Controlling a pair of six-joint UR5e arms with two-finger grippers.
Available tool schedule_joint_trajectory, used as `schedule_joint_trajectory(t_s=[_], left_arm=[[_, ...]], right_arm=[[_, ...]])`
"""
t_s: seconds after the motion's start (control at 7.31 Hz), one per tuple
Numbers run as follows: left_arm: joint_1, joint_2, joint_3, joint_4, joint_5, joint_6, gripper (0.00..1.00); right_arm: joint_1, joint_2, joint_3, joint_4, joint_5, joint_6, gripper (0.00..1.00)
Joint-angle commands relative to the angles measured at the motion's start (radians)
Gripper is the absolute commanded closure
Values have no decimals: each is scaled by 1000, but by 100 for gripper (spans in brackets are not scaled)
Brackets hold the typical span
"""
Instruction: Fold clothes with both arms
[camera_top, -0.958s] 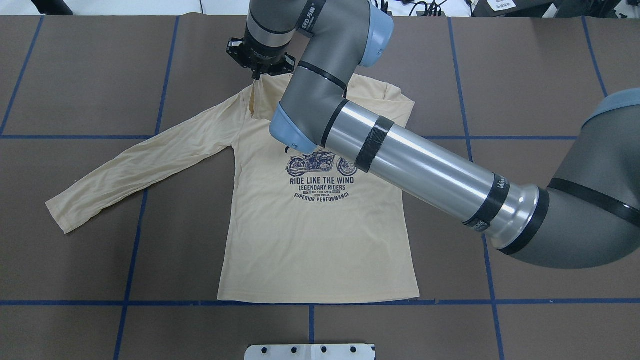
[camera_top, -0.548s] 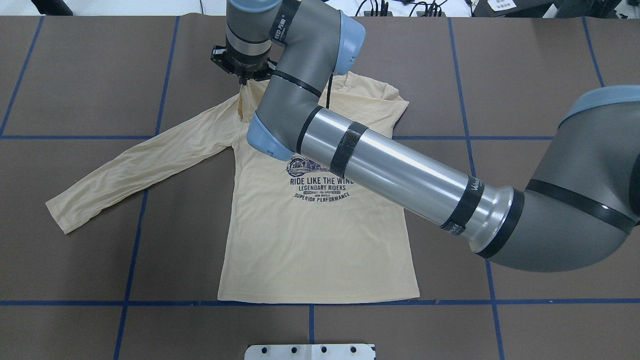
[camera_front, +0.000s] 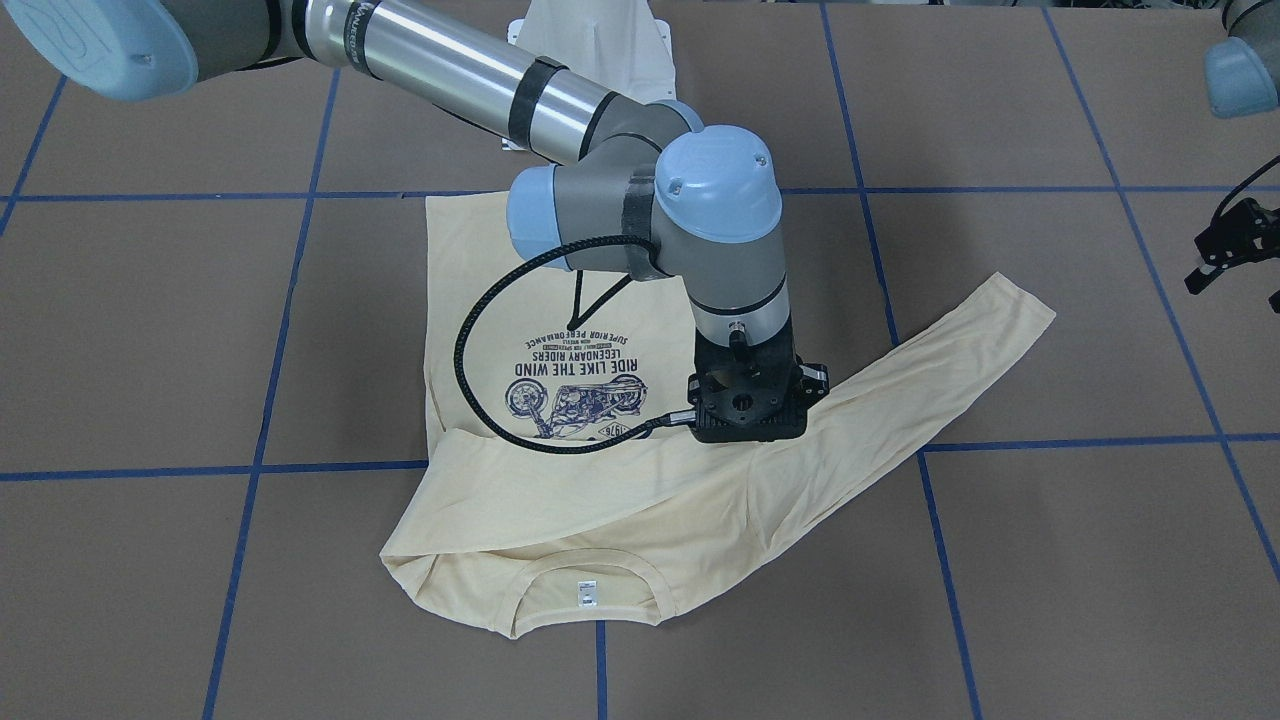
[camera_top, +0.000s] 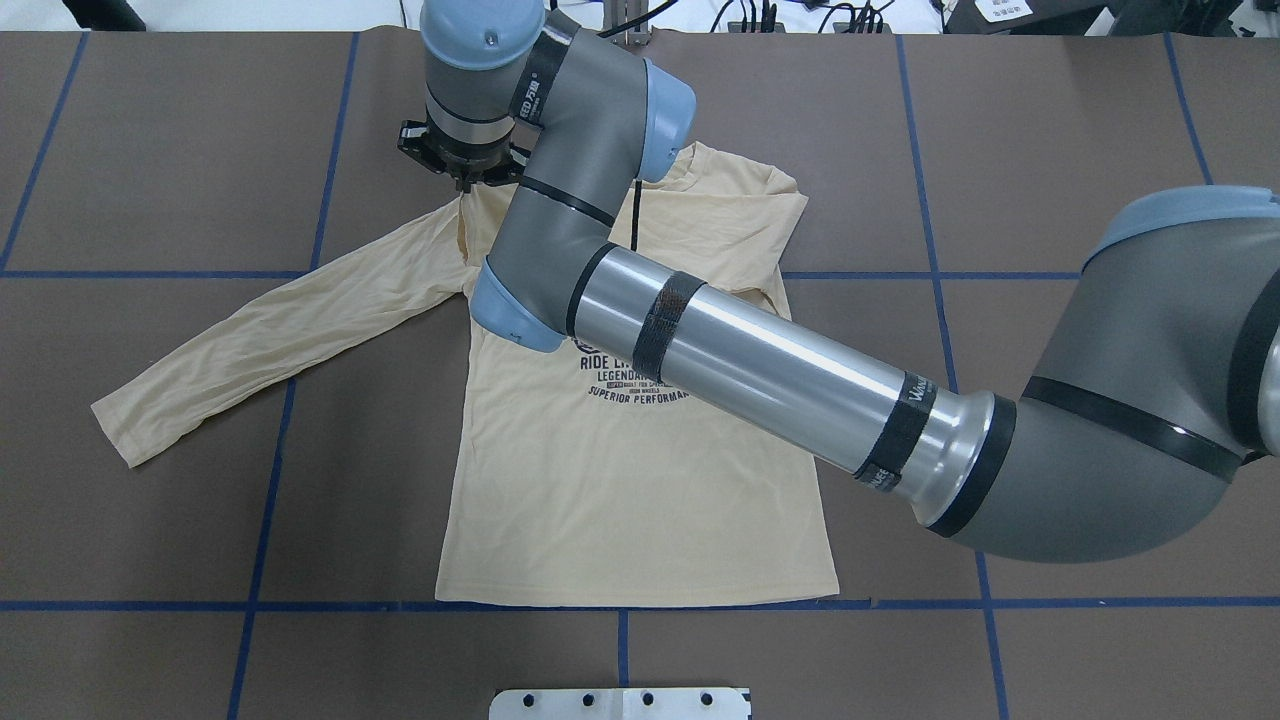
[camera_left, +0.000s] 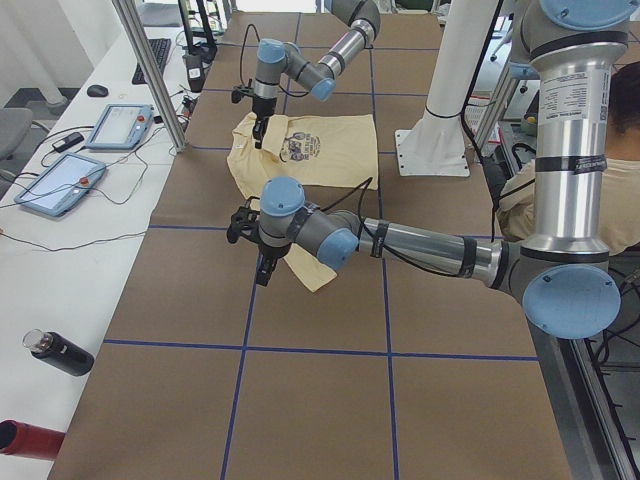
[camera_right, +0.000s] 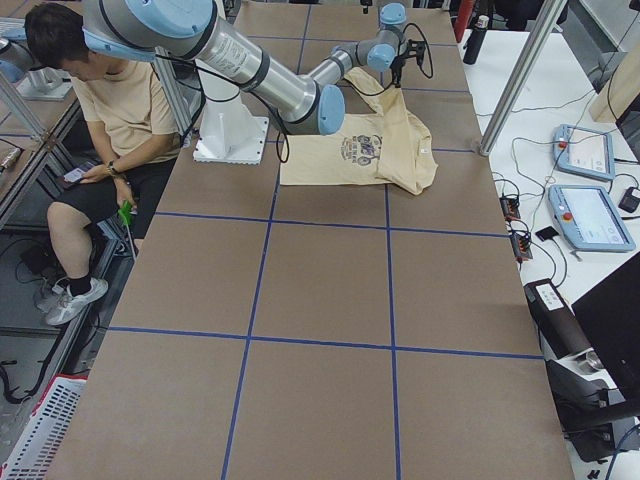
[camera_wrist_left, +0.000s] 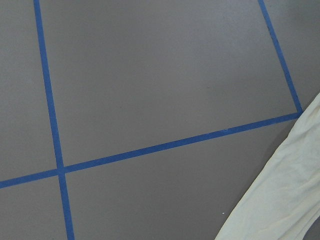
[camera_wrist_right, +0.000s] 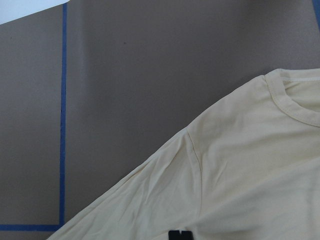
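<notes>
Brown matte table (camera_top: 150, 130) bears thin, creased T-shirt (camera_top: 620, 500) (cream-yellow).

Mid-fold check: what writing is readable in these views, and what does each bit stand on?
"RIDE LIKE THE WIND": chest print on the shirt, upside down in the front-facing view.
"LEGENDARY RIDERS": same print.
"SUPERIOR PERFORMANCE": same print, curved line.
Finer lines in the print: too small to read.
Neck label: too small to read.
Band on the right arm: lettering partly turned away, unreadable.
</notes>
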Motion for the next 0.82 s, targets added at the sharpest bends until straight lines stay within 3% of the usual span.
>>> schedule_joint_trajectory(t_s=[0.0,0.41,0.55,0.68], left_arm=[[29,-27,-1,-1,0,1,0],[38,-44,-13,2,9,1,0],[40,-52,-33,2,3,-18,0],[53,-65,-45,1,0,-49,0]], right_arm=[[-23,4,-8,6,-20,0,100],[-47,5,-17,26,-52,0,100],[-55,16,-17,25,-58,47,1],[-63,65,-45,23,-102,169,1]])
